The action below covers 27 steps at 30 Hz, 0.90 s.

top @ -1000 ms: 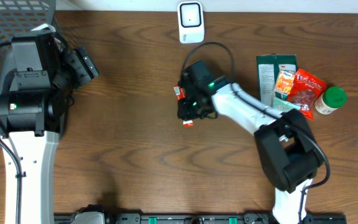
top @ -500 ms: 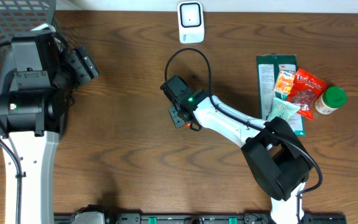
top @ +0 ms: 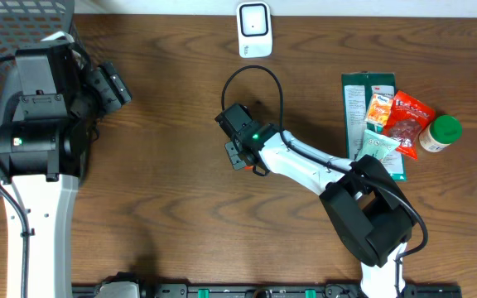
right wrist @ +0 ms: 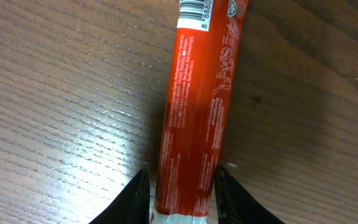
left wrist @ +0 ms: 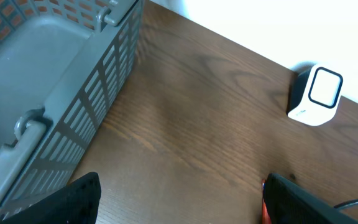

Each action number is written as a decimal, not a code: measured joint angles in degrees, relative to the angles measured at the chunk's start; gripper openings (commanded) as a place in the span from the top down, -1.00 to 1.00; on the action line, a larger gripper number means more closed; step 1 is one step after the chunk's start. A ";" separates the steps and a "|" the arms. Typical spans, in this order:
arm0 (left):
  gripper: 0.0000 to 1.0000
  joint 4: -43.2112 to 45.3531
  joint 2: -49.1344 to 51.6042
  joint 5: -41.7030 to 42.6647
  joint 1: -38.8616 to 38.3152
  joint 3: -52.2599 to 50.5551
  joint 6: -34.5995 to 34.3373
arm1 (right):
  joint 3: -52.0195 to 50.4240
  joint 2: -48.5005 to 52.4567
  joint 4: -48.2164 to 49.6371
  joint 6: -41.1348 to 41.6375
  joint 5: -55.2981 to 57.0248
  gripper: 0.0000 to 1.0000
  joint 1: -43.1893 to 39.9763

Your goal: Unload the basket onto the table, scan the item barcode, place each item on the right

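Observation:
A long red stick packet (right wrist: 197, 93) lies on the wooden table, its barcode (right wrist: 194, 7) showing at the far end. My right gripper (right wrist: 181, 186) is part open around the packet's near end, one black finger (right wrist: 140, 196) on each side. From overhead, only a red tip of the packet (top: 238, 163) shows under the right gripper (top: 240, 153). The white scanner (top: 253, 29) stands at the table's back edge and also shows as the scanner (left wrist: 316, 94) in the left wrist view. My left gripper (left wrist: 179, 205) stands open over bare wood at the far left (top: 110, 87).
A grey mesh basket (top: 15, 25) fills the back left corner, right next to the left arm; its wall (left wrist: 92, 93) shows in the left wrist view. At the right lie a green box (top: 358, 95), a red pouch (top: 406, 120) and a green-lidded jar (top: 441, 132).
The right wrist has swung left and turned over the packet since a second ago, then held still. Its jaws have narrowed slightly. The left arm has not moved.

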 measured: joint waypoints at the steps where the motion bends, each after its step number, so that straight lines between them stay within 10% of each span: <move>1: -0.67 0.00 0.00 0.00 0.00 0.00 0.00 | 0.00 0.00 0.00 0.02 0.00 0.41 -0.02; 27: -0.67 0.00 0.00 0.00 0.00 0.00 -0.02 | 3.37 0.00 -3.32 0.57 -0.15 0.40 -0.02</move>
